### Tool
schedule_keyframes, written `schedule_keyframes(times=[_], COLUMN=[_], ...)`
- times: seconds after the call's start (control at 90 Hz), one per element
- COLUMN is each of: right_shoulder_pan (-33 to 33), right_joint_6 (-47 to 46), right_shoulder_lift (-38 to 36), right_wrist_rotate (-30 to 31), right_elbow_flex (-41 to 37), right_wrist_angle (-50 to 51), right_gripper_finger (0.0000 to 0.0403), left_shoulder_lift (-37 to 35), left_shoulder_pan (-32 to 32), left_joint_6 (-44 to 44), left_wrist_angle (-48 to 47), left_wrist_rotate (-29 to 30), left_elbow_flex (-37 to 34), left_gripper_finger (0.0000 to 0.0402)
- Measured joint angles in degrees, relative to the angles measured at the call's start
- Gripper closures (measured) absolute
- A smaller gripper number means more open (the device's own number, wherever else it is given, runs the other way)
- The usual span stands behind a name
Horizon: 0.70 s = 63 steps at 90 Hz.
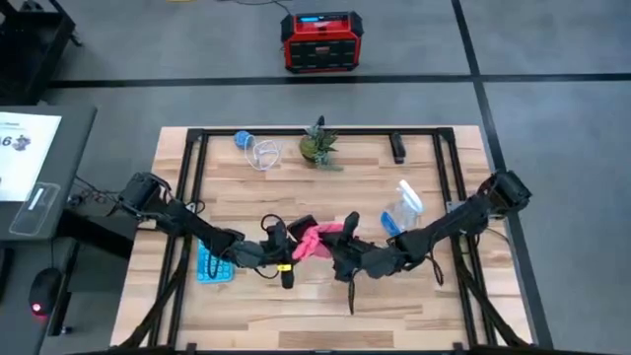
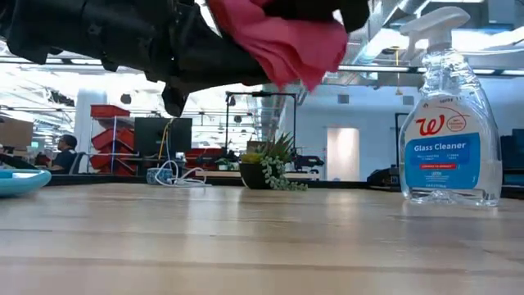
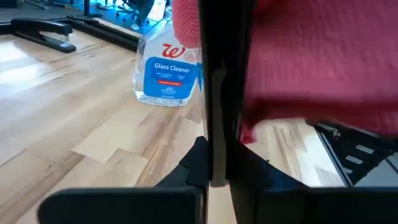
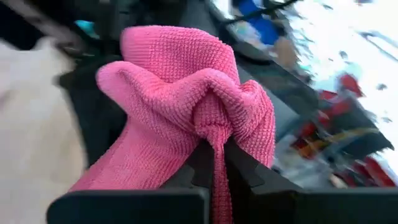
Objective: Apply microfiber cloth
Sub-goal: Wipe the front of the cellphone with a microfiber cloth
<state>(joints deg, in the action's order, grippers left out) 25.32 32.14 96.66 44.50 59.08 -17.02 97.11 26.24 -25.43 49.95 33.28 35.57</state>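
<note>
A wooden table [image 1: 246, 316] with a black frame carries everything. Just beside the right gripper [image 1: 340, 258], on its arm's side, stands a glass cleaner bottle [image 1: 402, 209]. By the left gripper [image 1: 287, 258] lies a light blue calculator [image 1: 211, 266]. Farther back sit a plant [image 1: 318, 146], a coiled cable [image 1: 258, 152] and a stapler [image 1: 397, 148].

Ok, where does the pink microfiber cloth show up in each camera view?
High view: microfiber cloth at table centre, between both grippers.
Low view: cloth hangs at top centre, off the table.
Left wrist view: cloth fills the upper right.
Right wrist view: cloth bunched at centre, pinched by the right gripper.
Shared landmark: glass cleaner bottle.
</note>
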Motion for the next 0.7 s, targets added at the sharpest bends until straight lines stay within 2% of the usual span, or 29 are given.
schedule_keyframes(times=[0.111, 0.178, 0.278, 0.478, 0.611, 0.7], right_shoulder_pan=[-0.8, -1.2, -1.2, -1.6, -2.2, -2.4], right_joint_6=[-5.8, -7.0, -4.6, 5.7, 7.1, 6.9], right_shoulder_lift=[0.0, 0.0, 0.1, 0.0, 0.0, -0.2], right_wrist_rotate=[-7.9, -9.3, -7.4, 1.1, 1.7, -1.2], right_elbow_flex=[0.0, 0.0, 0.0, 1.5, 4.4, 4.7], right_wrist_angle=[8.5, 11.0, 9.1, -4.7, -5.5, -1.8], right_gripper_finger=[0.0403, 0.0403, 0.0403, 0.0403, 0.0403, 0.0403], left_shoulder_lift=[0.0, 0.0, 0.0, -0.1, -0.1, -0.1], left_shoulder_pan=[0.0, 0.0, -0.1, -0.1, -0.1, -0.1], left_joint_6=[0.2, 0.3, 0.3, -1.1, -1.3, -1.1], left_wrist_angle=[0.0, -0.1, 0.2, -4.9, -7.8, -9.3], left_wrist_rotate=[0.1, 0.7, 1.2, 1.2, 1.0, 0.9], left_elbow_flex=[0.0, 0.0, 0.0, 1.6, 3.0, 3.4], left_gripper_finger=[0.0389, 0.0389, 0.0389, 0.0389, 0.0389, 0.0389])
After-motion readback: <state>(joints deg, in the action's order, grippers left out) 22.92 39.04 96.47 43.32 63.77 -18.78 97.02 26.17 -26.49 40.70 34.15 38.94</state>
